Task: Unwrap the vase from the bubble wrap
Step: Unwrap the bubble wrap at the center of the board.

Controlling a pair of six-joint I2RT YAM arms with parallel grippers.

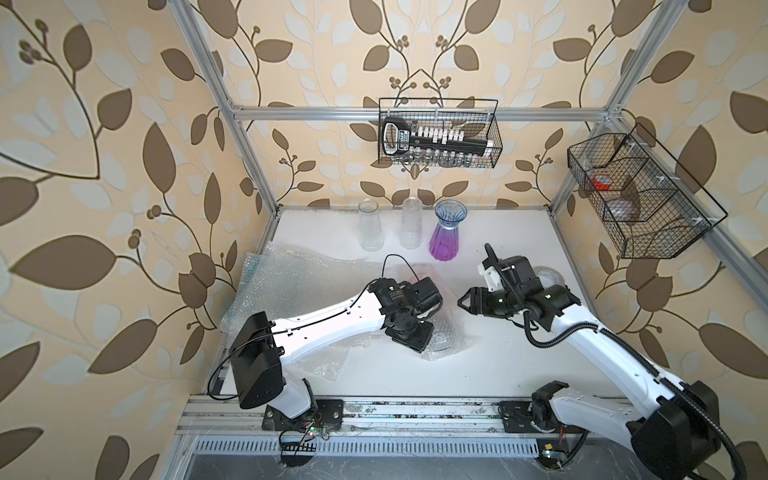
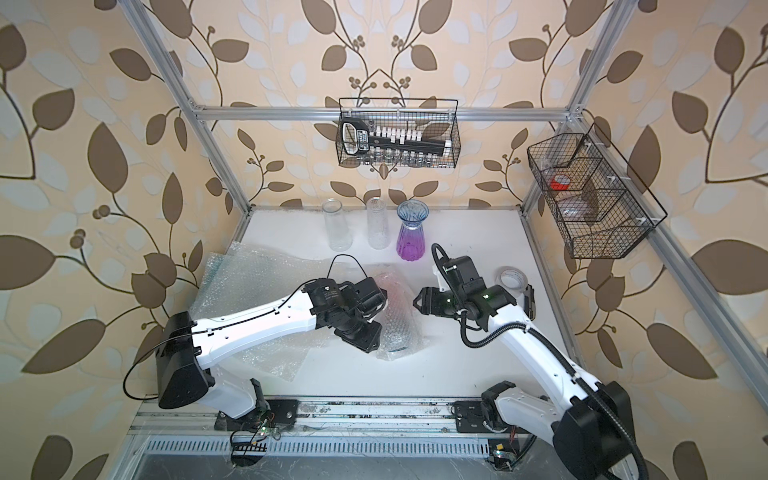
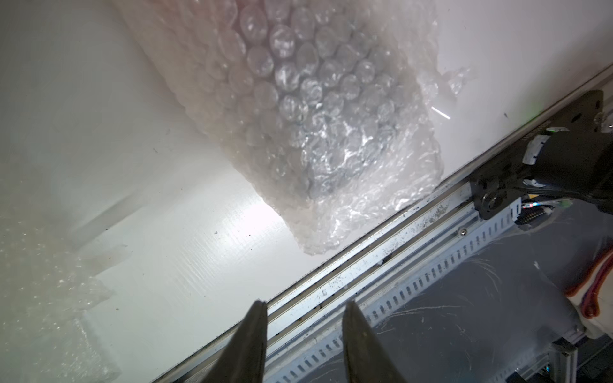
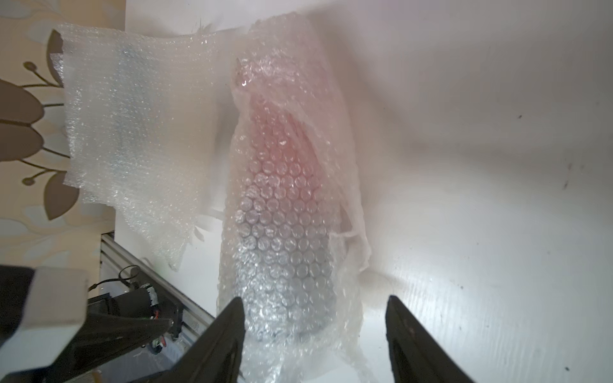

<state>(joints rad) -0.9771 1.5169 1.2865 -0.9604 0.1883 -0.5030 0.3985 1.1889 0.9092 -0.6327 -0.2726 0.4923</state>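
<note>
We find the vase (image 4: 282, 172) lying on its side in the middle of the white counter (image 1: 519, 357), wrapped all round in bubble wrap (image 2: 399, 328) and showing only as a pink and grey tint through the bubbles. Our left hand (image 3: 305, 303) is open and empty just beside the bundle. Our right hand (image 4: 315, 300) points at it with jaws spread wide; we cannot tell whether it touches. Loose sheets (image 1: 291, 282) lie under the left arm. At the back stand a purple vase (image 1: 446, 237) and two clear glass vases (image 1: 370, 230), with a roll of tape (image 2: 512, 277) beside the right arm.
</note>
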